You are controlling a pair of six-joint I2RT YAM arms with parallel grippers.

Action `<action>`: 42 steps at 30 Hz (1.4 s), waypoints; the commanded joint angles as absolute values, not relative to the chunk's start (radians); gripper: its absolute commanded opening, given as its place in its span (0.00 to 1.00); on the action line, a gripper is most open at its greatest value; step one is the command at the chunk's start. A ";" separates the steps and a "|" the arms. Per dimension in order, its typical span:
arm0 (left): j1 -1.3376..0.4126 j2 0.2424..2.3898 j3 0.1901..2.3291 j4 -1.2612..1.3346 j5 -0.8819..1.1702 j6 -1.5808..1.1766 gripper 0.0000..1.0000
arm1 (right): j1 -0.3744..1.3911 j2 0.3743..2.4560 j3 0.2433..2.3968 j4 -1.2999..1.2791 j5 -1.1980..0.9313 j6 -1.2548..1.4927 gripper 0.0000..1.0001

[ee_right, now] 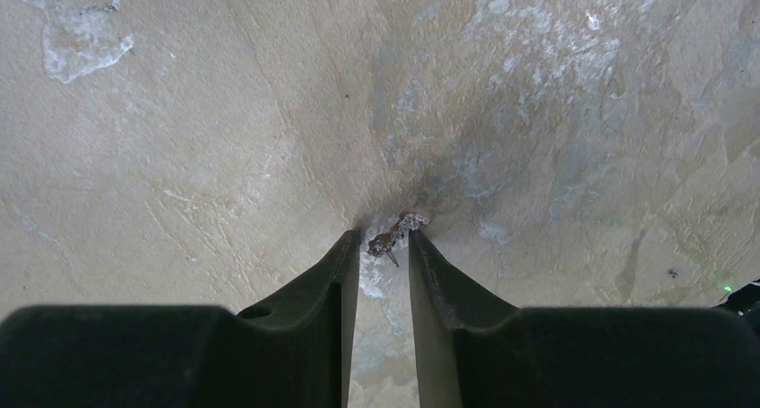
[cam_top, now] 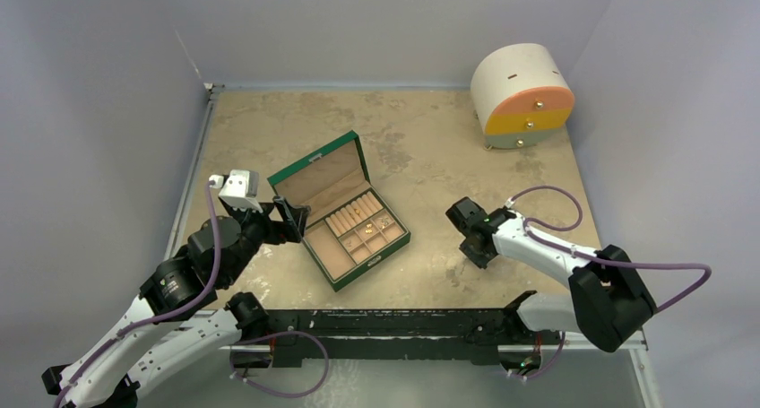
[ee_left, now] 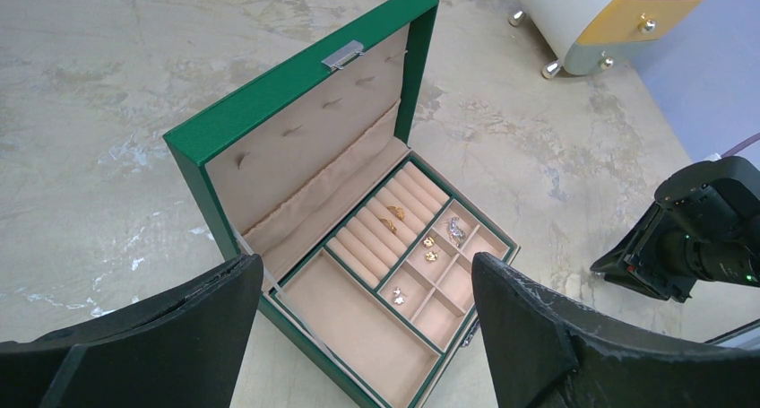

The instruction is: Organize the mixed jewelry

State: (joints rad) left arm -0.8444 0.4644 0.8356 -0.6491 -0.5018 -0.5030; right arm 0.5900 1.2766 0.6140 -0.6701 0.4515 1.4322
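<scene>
Jaws of the right gripper [cam_top: 472, 239] cannot be read from the top view. It points down at the table [cam_top: 269, 121] right of centre, well apart from the open green box [cam_top: 315, 173] at mid-frame. The left gripper [cam_top: 291, 218] sits just beside the box's left corner. A round drawer cabinet [cam_top: 522, 94] stands at upper right, out of the way.

On the left wrist view, the left jaws are spread wide and hold nothing. Small gold and silver pieces [ee_left: 430, 247] lie in the box's compartments beneath the raised lid [ee_left: 305, 148].

On the right wrist view, the right jaws are narrowed to a slit around a dark metallic earring [ee_right: 396, 230] at their tips, mid-frame on the table. Whether it is pinched I cannot tell.

Picking up this stray seems the step in hand. Next comes a sure pinch, a lift, and a carry to a free compartment, avoiding the lid and the left gripper.
</scene>
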 commanded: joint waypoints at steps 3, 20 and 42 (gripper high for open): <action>-0.842 0.462 0.837 -0.615 -0.503 -0.491 0.86 | 0.570 1.310 0.617 -0.677 0.470 1.443 0.23; -0.841 0.462 0.837 -0.615 -0.502 -0.491 0.86 | 0.553 1.315 0.636 -0.592 0.413 1.294 0.00; -0.841 0.457 0.837 -0.615 -0.501 -0.489 0.86 | 0.579 1.033 0.621 -0.080 0.051 0.585 0.00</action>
State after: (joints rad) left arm -0.8444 0.4606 0.8356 -0.6491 -0.5018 -0.5030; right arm 0.5591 1.0439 0.6090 -0.2214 0.2115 0.7422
